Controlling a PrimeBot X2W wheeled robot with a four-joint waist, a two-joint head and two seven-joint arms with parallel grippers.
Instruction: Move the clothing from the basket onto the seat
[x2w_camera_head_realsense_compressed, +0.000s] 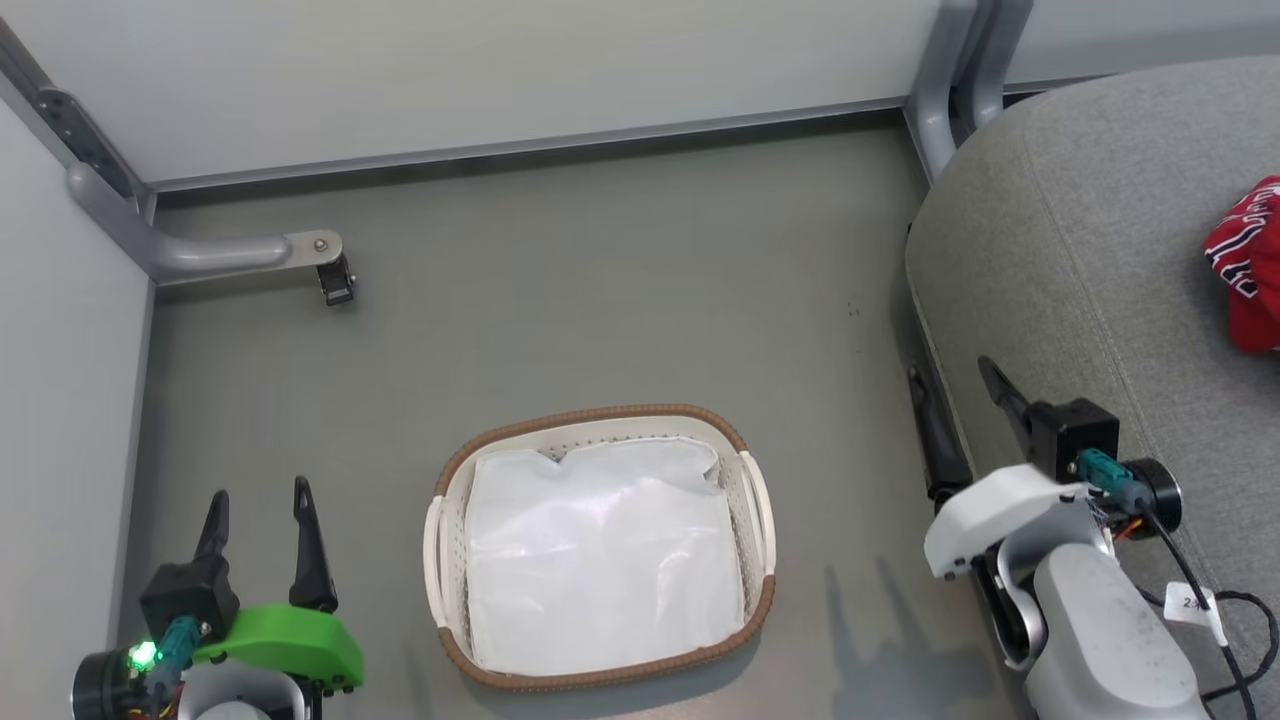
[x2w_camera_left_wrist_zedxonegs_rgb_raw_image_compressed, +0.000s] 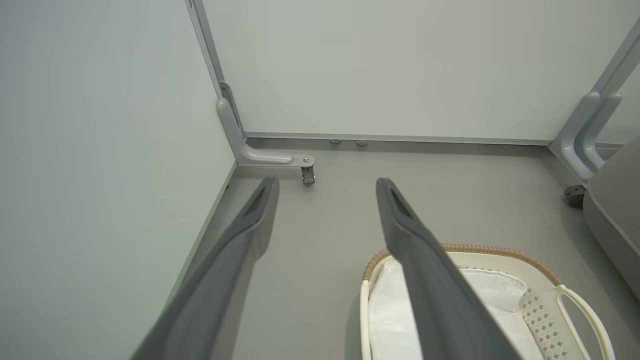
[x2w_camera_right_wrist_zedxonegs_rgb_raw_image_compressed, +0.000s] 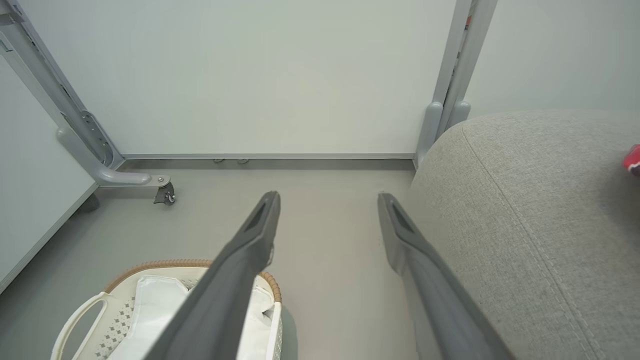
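A: Much of the grey seat (x2w_camera_head_realsense_compressed: 1080, 230) is cut off at the head view's right edge, and the red clothing (x2w_camera_head_realsense_compressed: 1250, 265) lying on it is seen in part.
B: The basket (x2w_camera_head_realsense_compressed: 600, 413), on the floor left of the seat, is lined with white cloth (x2w_camera_head_realsense_compressed: 600, 560).
A: The left tool (x2w_camera_head_realsense_compressed: 260, 490) and right tool (x2w_camera_head_realsense_compressed: 950, 367) are spread wide, nothing gripped; the right one is held at the seat's edge.

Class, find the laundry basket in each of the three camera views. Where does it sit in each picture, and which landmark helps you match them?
Head view: basket at bottom centre, seen whole from above.
Left wrist view: basket at lower right, cut by the bottom edge.
Right wrist view: basket at lower left, cut by the bottom edge.
Shared landmark: the grey caster foot by the wall.
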